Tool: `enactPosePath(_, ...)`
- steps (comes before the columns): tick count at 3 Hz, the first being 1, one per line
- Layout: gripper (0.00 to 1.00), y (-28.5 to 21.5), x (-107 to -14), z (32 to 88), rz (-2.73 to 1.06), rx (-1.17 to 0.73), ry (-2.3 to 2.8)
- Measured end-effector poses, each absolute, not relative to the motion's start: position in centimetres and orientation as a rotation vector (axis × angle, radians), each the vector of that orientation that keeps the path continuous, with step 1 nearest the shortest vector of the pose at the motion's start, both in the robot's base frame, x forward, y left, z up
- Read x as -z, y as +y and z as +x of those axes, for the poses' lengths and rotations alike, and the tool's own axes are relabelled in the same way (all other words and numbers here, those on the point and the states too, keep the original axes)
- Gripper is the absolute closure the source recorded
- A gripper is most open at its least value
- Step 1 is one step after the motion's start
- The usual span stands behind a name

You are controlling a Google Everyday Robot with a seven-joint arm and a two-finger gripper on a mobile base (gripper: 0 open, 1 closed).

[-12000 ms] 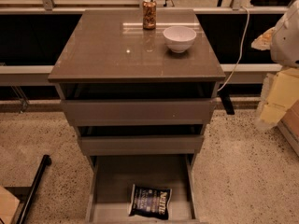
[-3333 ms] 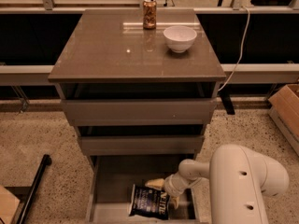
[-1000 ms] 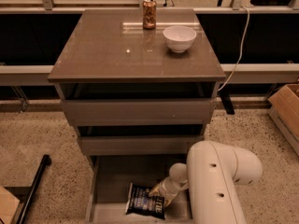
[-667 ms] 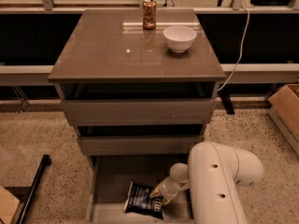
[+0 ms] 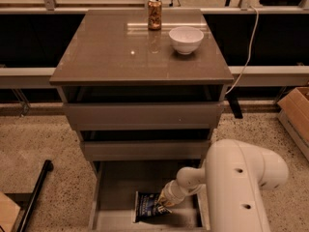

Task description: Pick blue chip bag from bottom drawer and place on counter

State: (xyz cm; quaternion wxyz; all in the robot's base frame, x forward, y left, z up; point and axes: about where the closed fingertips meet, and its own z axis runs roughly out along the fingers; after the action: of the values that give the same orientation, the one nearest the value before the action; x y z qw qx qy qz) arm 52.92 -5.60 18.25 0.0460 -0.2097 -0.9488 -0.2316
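The blue chip bag (image 5: pixel 146 207) lies near the front of the open bottom drawer (image 5: pixel 113 187), dark navy with white lettering. My gripper (image 5: pixel 163 207) reaches down into the drawer from the right on a white arm and sits on the bag's right edge. The bag's right part is hidden behind the gripper. The counter (image 5: pixel 111 52) is the glossy grey-brown top of the cabinet, well above the gripper.
A white bowl (image 5: pixel 186 39) and a brown can (image 5: pixel 154 14) stand at the back of the counter. The two upper drawers (image 5: pixel 142 116) are slightly open above the bottom one. A cardboard box (image 5: pixel 295 112) stands on the floor at right, a black pole (image 5: pixel 34 197) at left.
The arm has come in from the right and reached down into the bottom drawer. The bag has shifted a little right and tilted under the gripper in the last second.
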Motion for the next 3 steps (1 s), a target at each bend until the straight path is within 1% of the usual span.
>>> enactPosePath(1,1.00,-5.8,-23.0,51.8,-0.579,0.766,-2.936)
enactPosePath(3,1.00,-8.9,-36.8,46.8,-0.380,0.918,-3.020)
